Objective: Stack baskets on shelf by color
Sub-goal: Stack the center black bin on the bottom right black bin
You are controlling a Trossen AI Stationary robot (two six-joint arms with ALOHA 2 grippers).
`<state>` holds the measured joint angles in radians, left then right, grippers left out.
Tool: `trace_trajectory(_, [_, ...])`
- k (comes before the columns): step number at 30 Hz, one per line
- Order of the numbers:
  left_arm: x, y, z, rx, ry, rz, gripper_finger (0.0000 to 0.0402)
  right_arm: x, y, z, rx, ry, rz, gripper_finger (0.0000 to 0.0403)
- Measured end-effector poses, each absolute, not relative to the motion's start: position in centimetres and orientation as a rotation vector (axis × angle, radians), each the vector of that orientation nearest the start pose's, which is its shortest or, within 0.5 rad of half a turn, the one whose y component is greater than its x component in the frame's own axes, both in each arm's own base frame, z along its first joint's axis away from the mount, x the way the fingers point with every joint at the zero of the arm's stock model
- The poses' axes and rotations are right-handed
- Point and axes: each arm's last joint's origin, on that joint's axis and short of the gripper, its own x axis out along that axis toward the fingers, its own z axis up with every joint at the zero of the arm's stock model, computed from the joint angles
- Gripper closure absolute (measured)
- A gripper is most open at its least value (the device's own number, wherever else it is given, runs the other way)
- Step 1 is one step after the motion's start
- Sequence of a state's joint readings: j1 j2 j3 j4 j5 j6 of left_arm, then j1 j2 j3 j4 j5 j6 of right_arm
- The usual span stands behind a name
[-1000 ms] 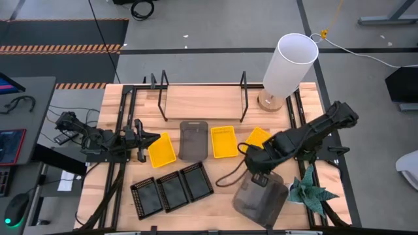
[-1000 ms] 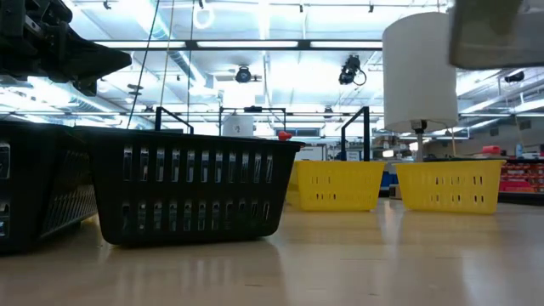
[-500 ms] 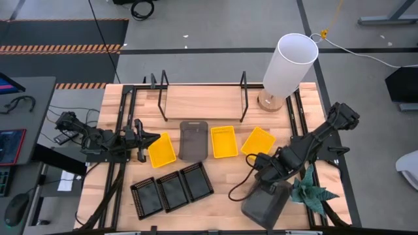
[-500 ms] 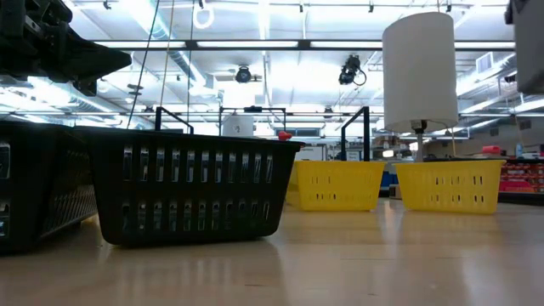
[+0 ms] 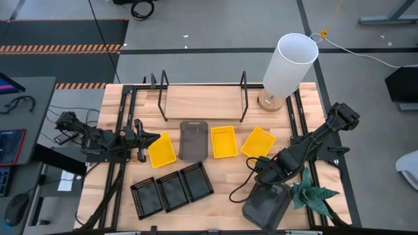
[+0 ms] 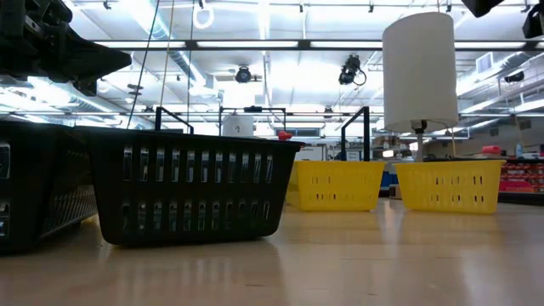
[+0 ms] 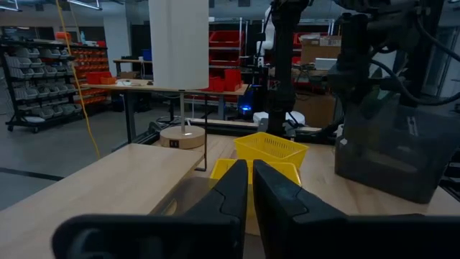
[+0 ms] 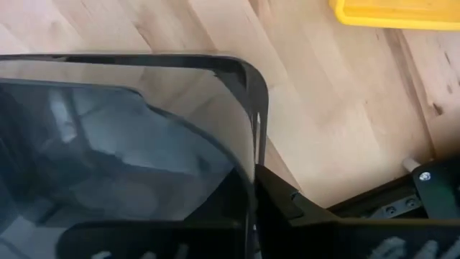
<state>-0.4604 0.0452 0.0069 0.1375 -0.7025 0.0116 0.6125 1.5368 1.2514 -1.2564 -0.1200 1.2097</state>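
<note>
While your right tool (image 5: 264, 187) pinched the rim of a dark grey basket (image 5: 266, 203) at the bench's (image 5: 222, 196) near right edge, the shelf (image 5: 202, 102) stood empty. Probably you gripped the rim for lifting. Your left tool (image 7: 251, 188) waited, pressed together, beside a yellow basket (image 5: 161, 149).

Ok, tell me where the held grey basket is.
High view: the grey basket is at the table's front right, in the right gripper, beside the plant.

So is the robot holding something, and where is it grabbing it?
Yes. The right gripper holds a dark grey basket by its rim. The left gripper holds nothing.
</note>
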Motion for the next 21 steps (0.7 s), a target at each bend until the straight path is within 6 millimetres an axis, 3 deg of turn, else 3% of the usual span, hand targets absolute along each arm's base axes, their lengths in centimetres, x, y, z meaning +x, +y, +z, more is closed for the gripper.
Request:
trace_trajectory(13, [9.1,-2.4,17.5,-0.043,-0.082,0.242,0.0365,22.0,14.6,25.9,0.558,1.606,-0.416,0.0281])
trace_trajectory(17, [9.1,-2.4,17.5,-0.043,-0.081,0.242,0.0372,22.1,14.3,26.0,0.551,1.630,-0.393,0.0284])
trace_trajectory(21, [9.1,-2.4,17.5,-0.043,-0.081,0.242,0.0373,22.3,14.0,26.0,0.551,1.630,-0.383,0.0322])
